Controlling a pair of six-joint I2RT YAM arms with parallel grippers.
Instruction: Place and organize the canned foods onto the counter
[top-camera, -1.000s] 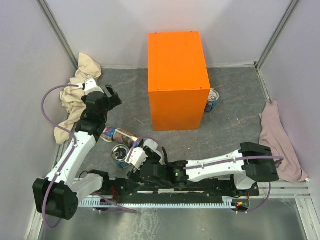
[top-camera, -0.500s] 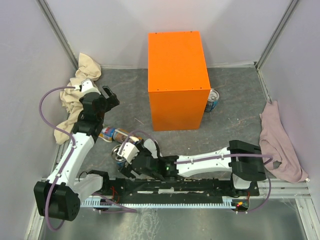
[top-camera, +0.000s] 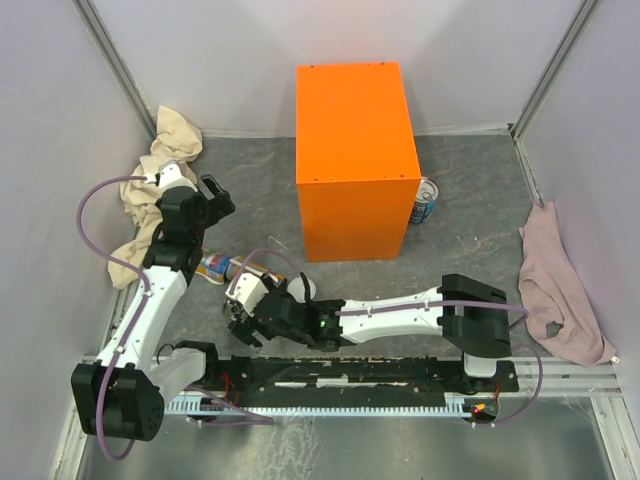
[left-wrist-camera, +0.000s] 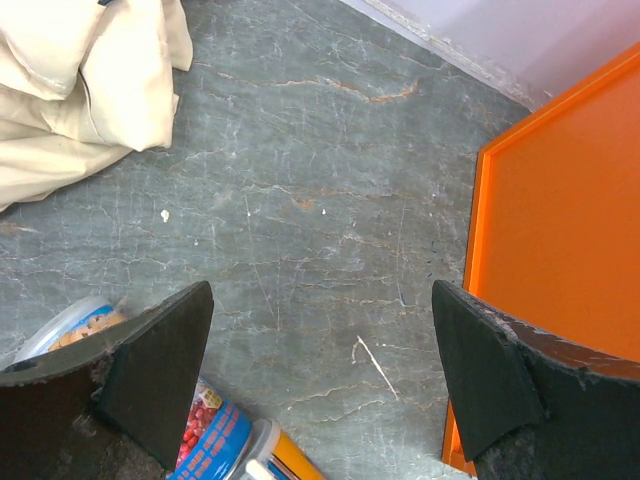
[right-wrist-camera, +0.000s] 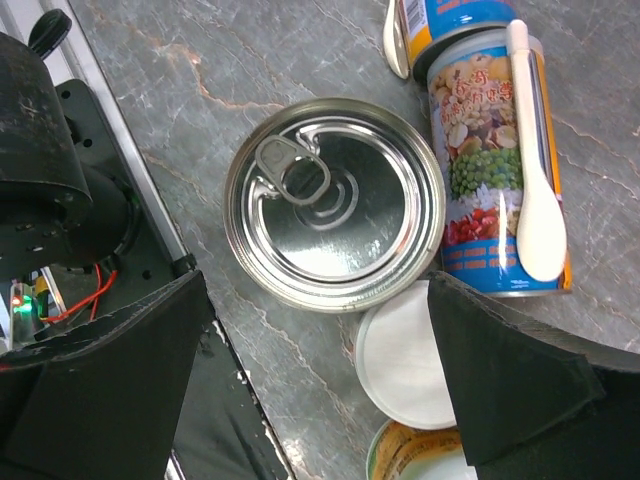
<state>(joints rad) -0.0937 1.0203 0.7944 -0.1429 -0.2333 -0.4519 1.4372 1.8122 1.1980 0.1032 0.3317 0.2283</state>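
Note:
The orange counter (top-camera: 355, 160) stands at the back middle; its edge shows in the left wrist view (left-wrist-camera: 560, 250). One blue-labelled can (top-camera: 425, 200) stands on the floor by its right side. My right gripper (top-camera: 242, 305) is open low over a cluster of cans at front left. It (right-wrist-camera: 320, 370) straddles an upright steel tin with a silver pull-tab top (right-wrist-camera: 335, 205), a white-lidded can (right-wrist-camera: 410, 365), and a colourful can lying with a white spoon (right-wrist-camera: 495, 180). My left gripper (top-camera: 218, 196) is open and empty above the floor (left-wrist-camera: 320, 370); lying cans (left-wrist-camera: 215, 440) are below it.
A beige cloth (top-camera: 150, 190) lies at the left wall and a pink cloth (top-camera: 555, 280) at the right wall. The black rail (top-camera: 350, 375) with the arm bases runs along the near edge, close to the steel tin.
My right gripper has moved left, over the steel tin and the cans beside it. My left gripper has drawn back a little toward the left.

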